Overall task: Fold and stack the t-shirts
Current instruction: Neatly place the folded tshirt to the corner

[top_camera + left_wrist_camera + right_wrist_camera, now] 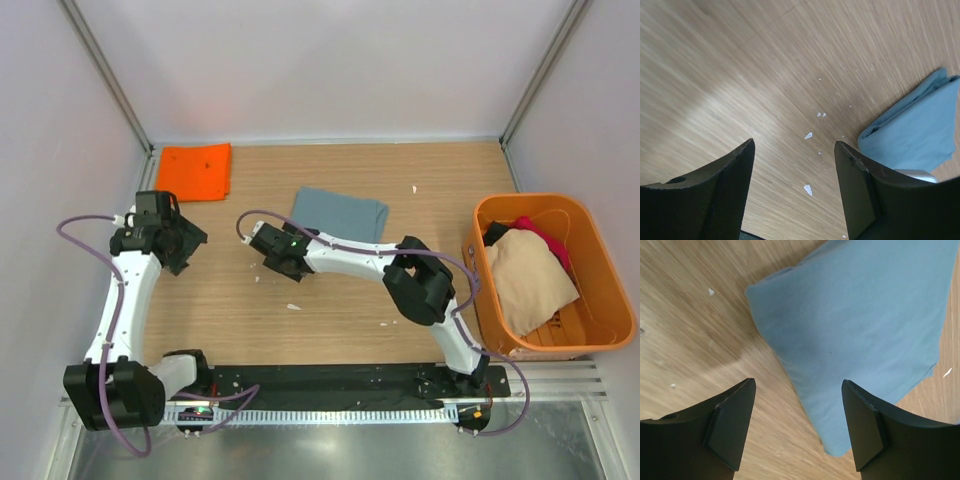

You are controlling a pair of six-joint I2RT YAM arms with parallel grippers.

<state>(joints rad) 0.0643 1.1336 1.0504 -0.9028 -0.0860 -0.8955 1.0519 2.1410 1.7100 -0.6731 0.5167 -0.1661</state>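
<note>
A folded grey-blue t-shirt lies flat at the table's middle back. A folded bright orange t-shirt lies at the back left corner. My right gripper is open and empty just over the near-left corner of the grey-blue shirt. In the right wrist view that shirt fills the upper right and its corner lies between my open fingers. My left gripper is open and empty over bare wood at the left. In the left wrist view the grey-blue shirt lies off to the right.
An orange plastic tub stands at the right edge holding a beige shirt, a red one and a dark one. Small white flecks dot the wooden table. Walls enclose the back and both sides.
</note>
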